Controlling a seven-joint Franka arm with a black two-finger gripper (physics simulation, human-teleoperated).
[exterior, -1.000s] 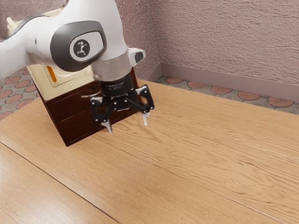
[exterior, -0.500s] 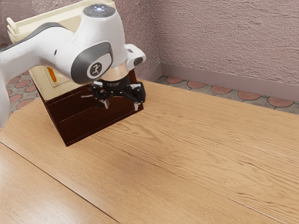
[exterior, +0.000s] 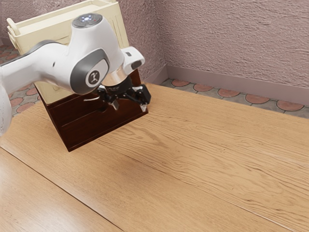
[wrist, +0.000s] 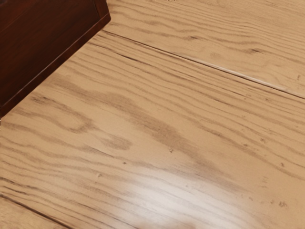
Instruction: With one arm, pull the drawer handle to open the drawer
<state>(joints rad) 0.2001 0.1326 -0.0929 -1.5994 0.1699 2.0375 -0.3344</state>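
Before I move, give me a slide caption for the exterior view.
Open-jawed gripper at the front of a dark wooden cabinet on a wooden table.

The arm [exterior: 91, 58] bends over the cabinet [exterior: 79, 128], its claw [exterior: 129, 107] tilted downward before the cabinet's dark front, fingers [exterior: 144, 108] spread apart

- In the exterior view, looking from high at the side of the arm [exterior: 89, 70], slanting down across the table [exterior: 193, 159] toward the cabinet [exterior: 91, 121], with floor [exterior: 228, 93] and wall [exterior: 231, 43] beyond.
- Set far enough back to take in much of the tabletop and the cabinet.
- In the wrist view, looking steeply down from the arm's end, much nearer the wood.
- Shared by both: tabletop beside the cabinet, plus its dark lower part.
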